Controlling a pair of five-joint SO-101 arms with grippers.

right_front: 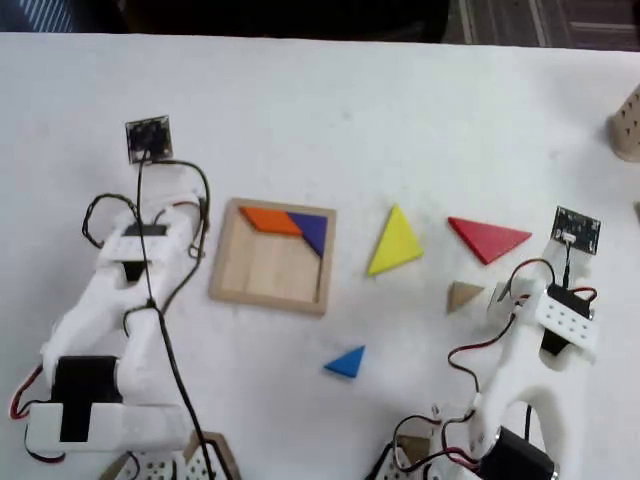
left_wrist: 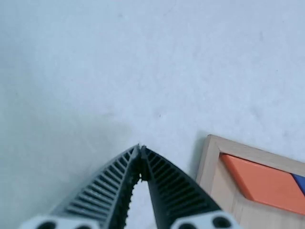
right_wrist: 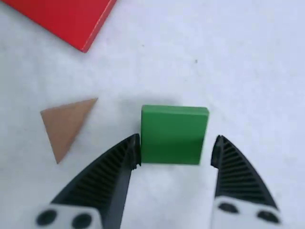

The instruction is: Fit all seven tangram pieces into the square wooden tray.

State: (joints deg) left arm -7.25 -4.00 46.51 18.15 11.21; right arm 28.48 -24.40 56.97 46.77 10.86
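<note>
Wooden and square, the tray (right_front: 265,275) is set left of the table's (right_front: 400,120) middle, with an orange piece (right_front: 270,219) and a purple piece (right_front: 312,230) laid along its far wall. A yellow triangle (right_front: 394,243), red triangle (right_front: 487,238), tan triangle (right_front: 463,295) and blue triangle (right_front: 347,362) are scattered toward the right edge. A green square (right_wrist: 174,135) is straddled by the right gripper (right_wrist: 176,143), jaws apart. The left gripper (left_wrist: 141,151) is held over bare table beside the tray, jaws together.

Left gripper (left_wrist: 140,151) hovers over bare white table (left_wrist: 119,71), its ribbed jaws pressed together tip to tip. Just beside it sits a corner of the wooden tray (left_wrist: 209,157). Inside, an orange piece (left_wrist: 267,183) lies near that corner, a blue piece (left_wrist: 300,182) touching its far end.
</note>
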